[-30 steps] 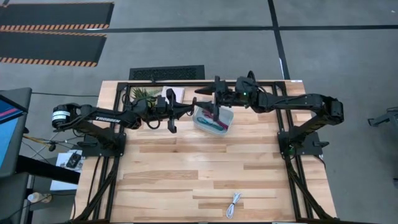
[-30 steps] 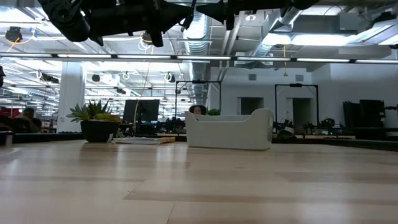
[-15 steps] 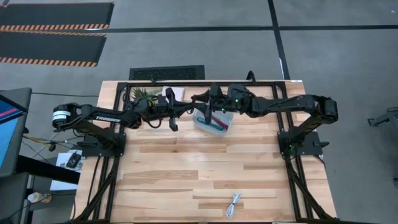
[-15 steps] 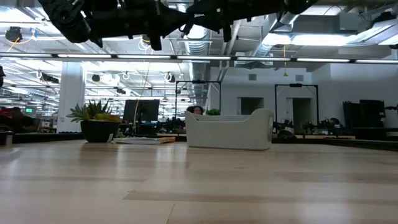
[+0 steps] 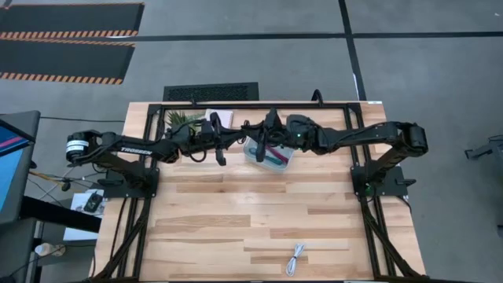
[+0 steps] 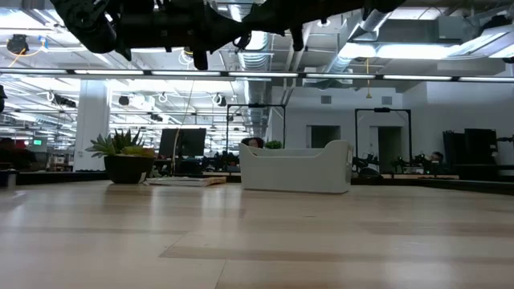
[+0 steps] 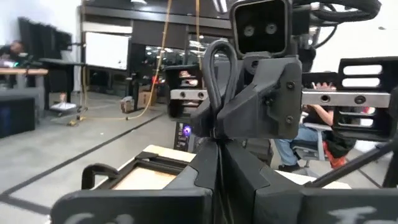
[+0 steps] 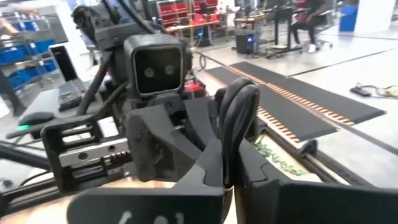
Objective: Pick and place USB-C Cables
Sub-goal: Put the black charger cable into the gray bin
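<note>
My two grippers meet in the air over the table's far middle, just left of the clear tray [image 5: 271, 153]. Between them is the black USB-C cable, a looped bundle [image 7: 214, 68] that stands up past the fingertips. My left gripper [image 7: 219, 155] and my right gripper [image 8: 227, 168] are both shut on it, fingertips facing each other. The maroon-pink cable [image 5: 271, 161] and a teal one lie in the tray. The white cable [image 5: 296, 258] lies on the table near its near edge. My left gripper pinches the lower part of the black cable's loop [image 7: 216, 134] between its two fingers, reaching in level from the table's left. The loop stands upright above the fingers, lifted clear of the table. My right gripper pinches the same bundle below its loop [image 8: 231, 162] between its two fingers, coming level from the table's right, opposite the left gripper. The loop rises above the fingers, clear of the table and the tray.
A small green plant [image 5: 182, 118] and a pale notebook [image 5: 220, 118] sit at the far edge, left of the tray. In the low view the tray [image 6: 297, 168] stands to the right of the plant [image 6: 120, 156]. The bare wood [image 5: 259, 212] stretches toward the near edge.
My right gripper has shut on the black cable that the left gripper keeps holding. The left arm has stayed almost still.
</note>
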